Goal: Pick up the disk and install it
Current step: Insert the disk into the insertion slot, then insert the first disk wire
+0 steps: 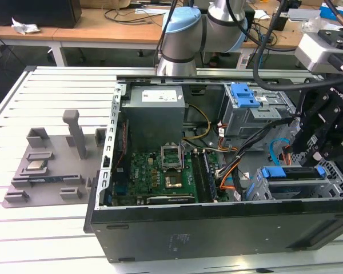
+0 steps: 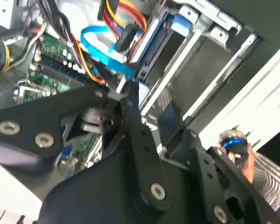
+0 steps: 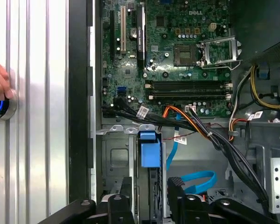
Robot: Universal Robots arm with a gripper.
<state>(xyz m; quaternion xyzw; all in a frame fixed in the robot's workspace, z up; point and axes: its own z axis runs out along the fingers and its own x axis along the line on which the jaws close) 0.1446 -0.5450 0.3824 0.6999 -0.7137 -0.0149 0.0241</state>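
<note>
- First wrist view: the gripper [image 3: 151, 184] has its jaws apart, one on each side of the disk [image 3: 149, 149].
- The disk stands on edge in the drive cage [image 3: 114, 158], at a corner of the computer case [image 3: 79, 116].
- Its thin edge lies along the gap between the jaws.
- The jaws appear not to touch the disk, but the arm partly blocks this area.

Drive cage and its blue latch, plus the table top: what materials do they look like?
Drive cage: looks like bare sheet metal, dull grey, with punched holes and folded edges. Blue latch: likely moulded plastic, evenly bright blue and smooth. Table top: probably aluminium, pale silver ribbed slats with a soft sheen.
</note>
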